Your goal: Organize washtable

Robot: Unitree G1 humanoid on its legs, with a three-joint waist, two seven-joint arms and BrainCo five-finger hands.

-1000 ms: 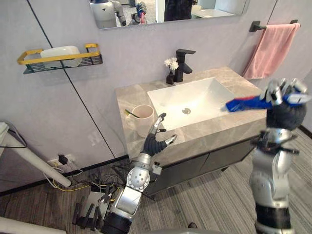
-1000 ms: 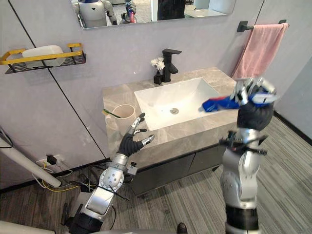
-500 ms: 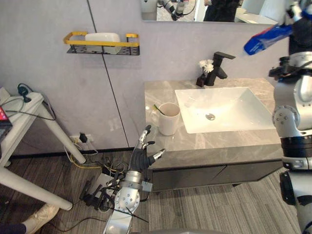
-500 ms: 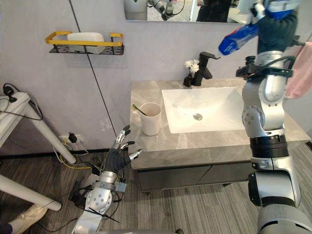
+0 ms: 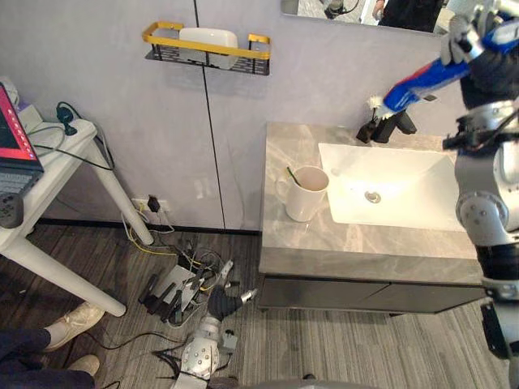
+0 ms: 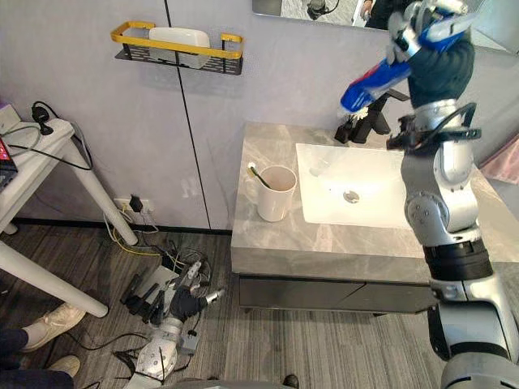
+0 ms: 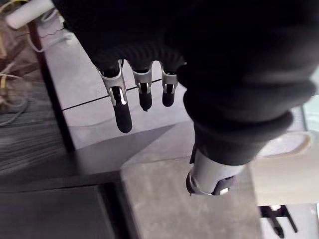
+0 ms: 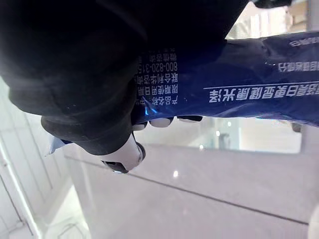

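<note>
**Left eye view.** My right hand (image 5: 477, 36) is raised high over the far side of the basin (image 5: 405, 174), fingers wrapped round a blue tube (image 5: 422, 77). The tube slants down and away from the hand, and its free end hangs over the tap (image 5: 395, 126). I judge it is gripped near one end so that the long part is free to be lowered into something. The cup (image 5: 306, 194) stands upright on the counter (image 5: 324, 251), just beside the basin's left rim. A green stick (image 5: 290, 174) leans in it, a toothbrush by the look. The wall rack (image 5: 203, 50) hangs well to the left, above counter height, with a white object lying in it.

**Right eye view.** My left hand (image 6: 185, 304) hangs low near the floor, in front of the cabinet and well apart from everything on the counter. It is idle. The cup seems the likely home for the tube, since the brush is already there. The rack is the other candidate, and I cannot tell which.

**Left wrist view.** The fingers (image 7: 122, 112) are straight and relaxed, the thumb set apart, with nothing between them.

**Right wrist view.** The tube's printed blue body crosses my palm with the fingers curled over it, clamped firm. I cannot tell which end carries the cap. The tube is soft, so a hard squeeze would be a risk.
</note>
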